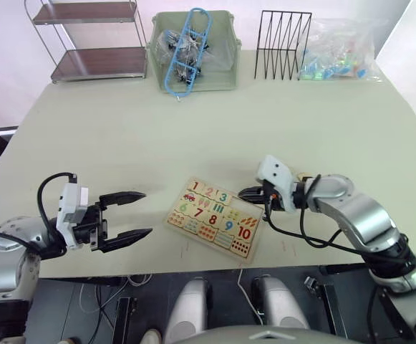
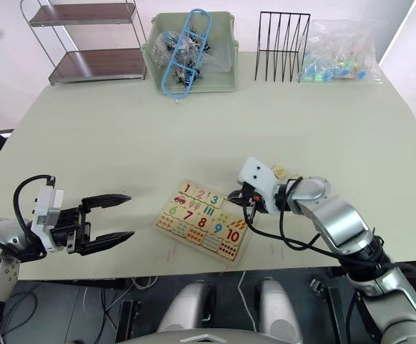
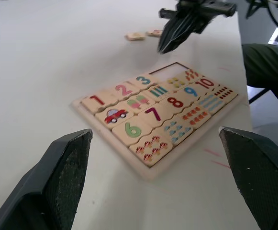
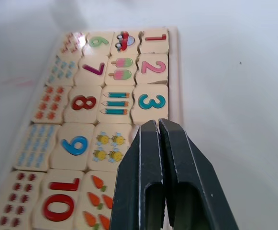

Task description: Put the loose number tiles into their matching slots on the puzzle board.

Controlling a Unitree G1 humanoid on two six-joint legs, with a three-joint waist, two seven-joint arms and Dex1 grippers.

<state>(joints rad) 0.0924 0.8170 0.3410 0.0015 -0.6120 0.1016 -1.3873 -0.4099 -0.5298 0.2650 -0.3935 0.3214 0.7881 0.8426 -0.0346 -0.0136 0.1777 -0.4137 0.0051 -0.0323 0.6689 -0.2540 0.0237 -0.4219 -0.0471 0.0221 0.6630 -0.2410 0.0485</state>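
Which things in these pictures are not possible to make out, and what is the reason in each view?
- Slots for 4 and 5: the right gripper, its fingers shut, covers that end of the board in the right wrist view.
- Digits on the two loose tiles: too small and blurred in the left wrist view.
- Contents of the green bin and of the clear bag: too small in the left eye view.

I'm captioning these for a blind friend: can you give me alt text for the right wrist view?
The right gripper, its two black fingers pressed shut, hangs over the puzzle board beside the number 3 tile. Tiles 1 and 2 sit in the same row.
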